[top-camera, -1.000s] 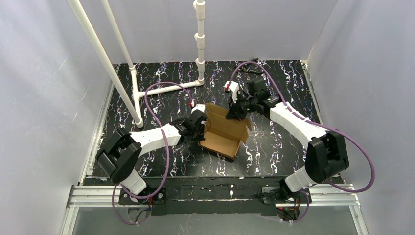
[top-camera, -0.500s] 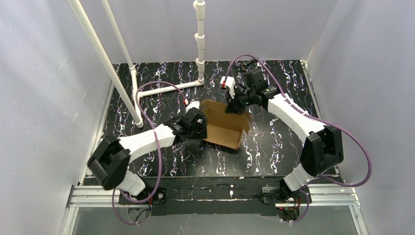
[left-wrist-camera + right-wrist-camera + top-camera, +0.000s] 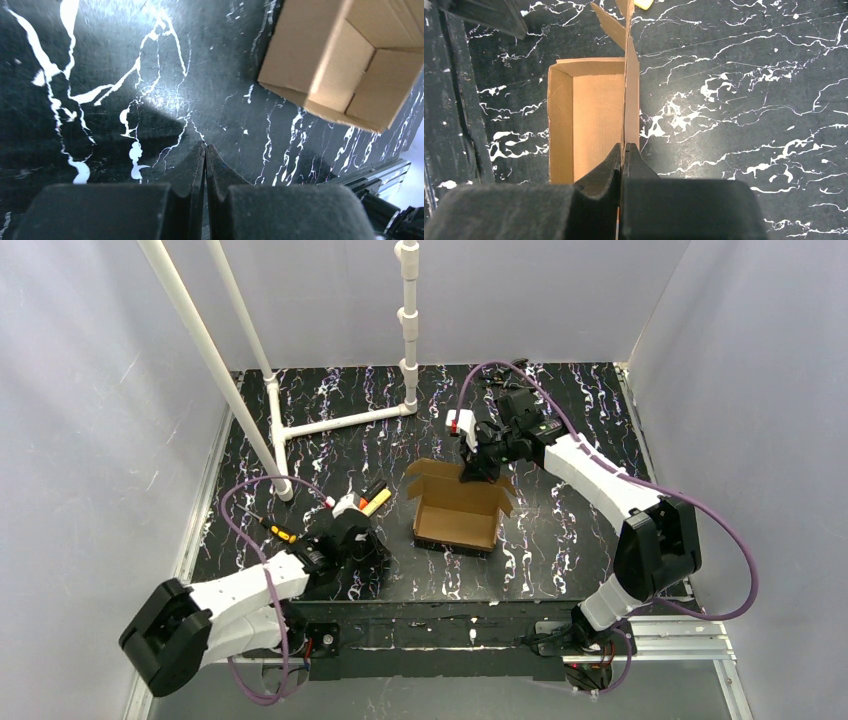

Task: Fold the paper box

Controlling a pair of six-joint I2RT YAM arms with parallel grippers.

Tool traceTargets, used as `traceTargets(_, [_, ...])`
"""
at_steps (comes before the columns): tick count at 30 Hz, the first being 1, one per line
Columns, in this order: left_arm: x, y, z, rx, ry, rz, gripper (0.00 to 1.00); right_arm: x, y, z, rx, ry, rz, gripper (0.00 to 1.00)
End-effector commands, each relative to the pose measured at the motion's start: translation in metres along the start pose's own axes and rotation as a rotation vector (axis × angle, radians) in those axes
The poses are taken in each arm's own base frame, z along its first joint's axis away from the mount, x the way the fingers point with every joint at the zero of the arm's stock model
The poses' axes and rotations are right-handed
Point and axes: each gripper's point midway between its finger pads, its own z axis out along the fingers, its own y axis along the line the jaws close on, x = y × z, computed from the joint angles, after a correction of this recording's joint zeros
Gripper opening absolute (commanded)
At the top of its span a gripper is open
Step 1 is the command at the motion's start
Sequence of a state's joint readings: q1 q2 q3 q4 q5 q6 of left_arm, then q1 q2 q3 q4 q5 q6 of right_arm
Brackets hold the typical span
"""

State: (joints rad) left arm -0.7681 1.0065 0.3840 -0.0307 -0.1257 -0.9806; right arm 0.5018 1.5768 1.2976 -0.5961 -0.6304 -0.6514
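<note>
The paper box (image 3: 458,510) stands mid-table as an open-topped brown cardboard tray with small flaps sticking out at its far corners. My right gripper (image 3: 478,468) is shut on the box's far wall; in the right wrist view the wall's thin edge (image 3: 630,100) runs straight into the closed fingertips (image 3: 624,148), with the box's inside (image 3: 594,120) to their left. My left gripper (image 3: 372,552) hangs low over the table, left of the box and well apart from it. It is shut on nothing (image 3: 205,148), and the box (image 3: 345,55) shows at upper right in its view.
A pale yellow stick (image 3: 375,500) and an orange-tipped black marker (image 3: 280,532) lie on the table left of the box, near the left arm. A white pipe frame (image 3: 340,422) with an upright post (image 3: 409,330) stands at the back left. White walls enclose the table.
The left gripper let go of the box's left side, drew back toward the near left and shut empty. The right gripper, still pinching the far wall, shifted the box slightly and squared it.
</note>
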Motion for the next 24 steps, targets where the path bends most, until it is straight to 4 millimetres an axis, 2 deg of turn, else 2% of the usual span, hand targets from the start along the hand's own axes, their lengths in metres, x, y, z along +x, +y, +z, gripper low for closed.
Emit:
traceTargets(1, [0.001,-0.029,0.013,0.055,0.046,-0.195,0.00,-0.009,0.002,0.004,-0.004,-0.034,0.021,0.01])
traceTargets(5, [0.006,-0.046,0.027,0.018,0.095,-0.282,0.00,-0.006,0.002,0.008,0.009,-0.032,0.051,0.01])
traceTargets(9, [0.007,-0.049,0.046,-0.061,0.110,-0.416,0.00,-0.001,0.012,0.012,-0.024,-0.031,0.063,0.01])
traceTargets(11, [0.004,-0.053,0.053,-0.079,0.109,-0.452,0.00,0.000,0.022,0.012,-0.057,-0.037,0.053,0.01])
traceTargets(16, [0.000,-0.048,0.063,-0.120,0.082,-0.587,0.00,0.004,0.061,0.006,-0.211,-0.061,-0.012,0.01])
traceTargets(18, [-0.001,-0.047,0.063,-0.125,0.081,-0.595,0.00,0.002,0.069,0.001,-0.224,-0.075,-0.037,0.01])
traceTargets(24, [0.003,-0.036,0.059,-0.134,0.082,-0.579,0.00,-0.004,0.062,-0.002,-0.177,-0.076,-0.045,0.02])
